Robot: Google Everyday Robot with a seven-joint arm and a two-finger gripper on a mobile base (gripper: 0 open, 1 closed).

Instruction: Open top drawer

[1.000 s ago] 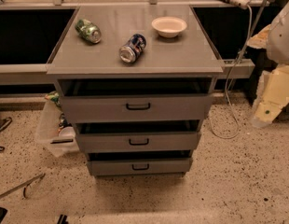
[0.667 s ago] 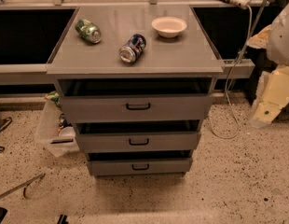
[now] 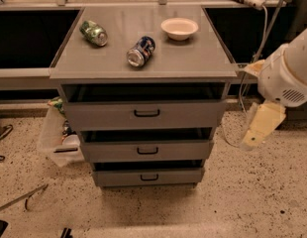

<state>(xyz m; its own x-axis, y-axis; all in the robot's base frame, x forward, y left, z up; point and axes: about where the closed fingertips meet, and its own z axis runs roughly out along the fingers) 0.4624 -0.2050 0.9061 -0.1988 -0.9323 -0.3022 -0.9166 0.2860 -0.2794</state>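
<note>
The top drawer [image 3: 109,115] is the widest grey front of three in the grey cabinet, with a small black loop handle [image 3: 146,113] at its centre. A dark gap shows above its front, under the cabinet top. My gripper [image 3: 261,126] hangs as a pale yellowish piece below the white arm [image 3: 287,71], at the right of the cabinet. It is level with the top drawer front, off the drawer's right end and clear of the handle. It holds nothing that I can see.
On the cabinet top [image 3: 193,58] lie a green can [image 3: 93,32], a blue can [image 3: 141,51] and a white bowl [image 3: 179,28]. Two narrower drawers [image 3: 146,150] [image 3: 148,176] sit below. A clear plastic bin [image 3: 57,140] stands at the cabinet's left. A cable [image 3: 252,43] hangs at the right.
The arm and gripper have moved down and to the left, closer to the cabinet's right side. The drawers and the things on top have not moved.
</note>
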